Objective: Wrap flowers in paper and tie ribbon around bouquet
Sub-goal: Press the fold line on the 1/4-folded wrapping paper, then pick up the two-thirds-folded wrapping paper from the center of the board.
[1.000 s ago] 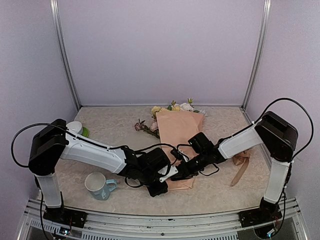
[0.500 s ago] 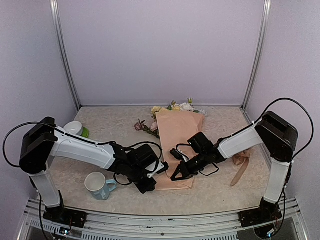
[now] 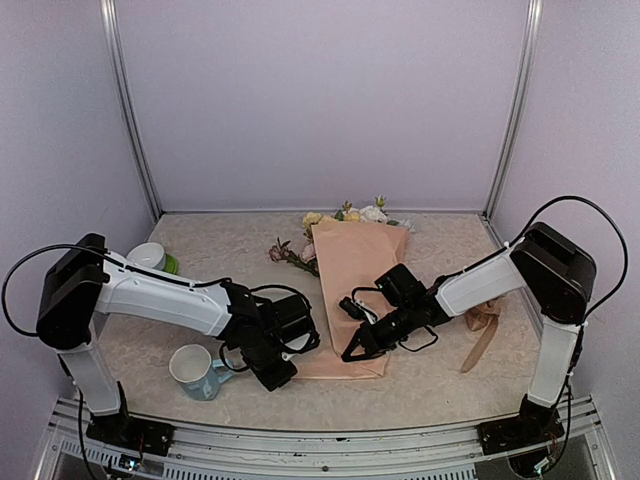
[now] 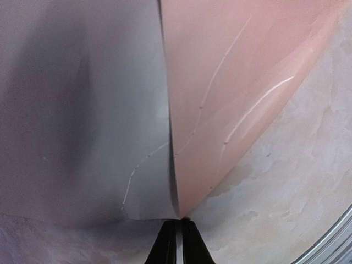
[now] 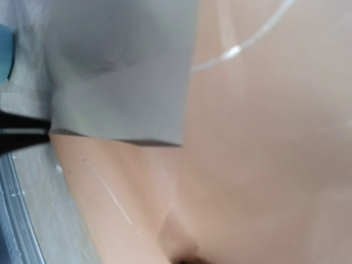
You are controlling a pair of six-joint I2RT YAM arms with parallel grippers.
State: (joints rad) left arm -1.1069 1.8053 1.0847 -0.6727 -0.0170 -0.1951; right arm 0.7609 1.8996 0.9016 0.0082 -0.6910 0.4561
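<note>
Paper [image 3: 350,260] is lying mid-table over the flowers [image 3: 345,214]; left gripper [image 4: 177,223] is pinching its near corner, right gripper [image 3: 352,352] is resting on it, fingers closed. Folding is calling for a firm pinch, drawn slowly across the bunch

No lettering, label, brand or number is readable anywhere. The peach-pink wrapping paper sheet [image 3: 352,255] is plain, but the pale ceramic mug with a blue handle [image 3: 196,371] has a white design.

You see peach paper [image 5: 264,137] filling the frame, close and creased. Grey flap [image 5: 126,93] upper left; the left gripper [image 5: 38,132] meets its corner at the edge.
</note>
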